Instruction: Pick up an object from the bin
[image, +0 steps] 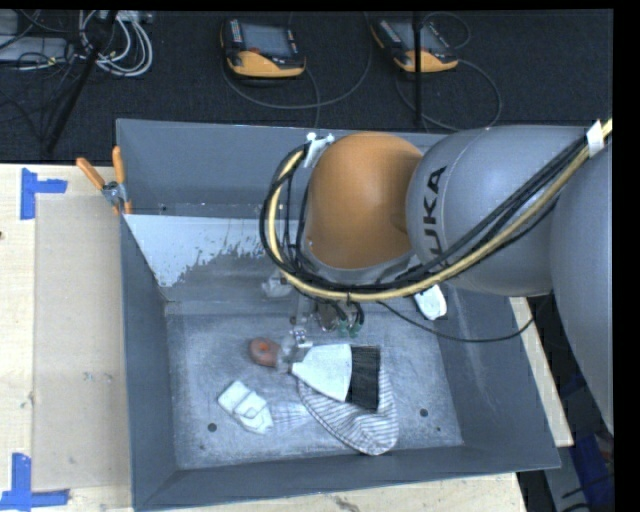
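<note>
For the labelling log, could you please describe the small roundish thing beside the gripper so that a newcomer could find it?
Look on the floor of the grey metal bin, just left of the gripper. A small reddish-brown rounded lump lies there. It alone is reddish-brown: the crumpled white piece below it in the view and the white, black-bristled brush to its right are both larger.

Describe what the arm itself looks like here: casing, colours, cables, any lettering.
The arm has a thick, rounded grey casing with dark KUKA lettering, partly hidden, on its side. An orange dome-shaped cover sits at the wrist. Black and yellow cables run along the arm and loop round the cover. Below the cover is the small metal gripper.
</note>
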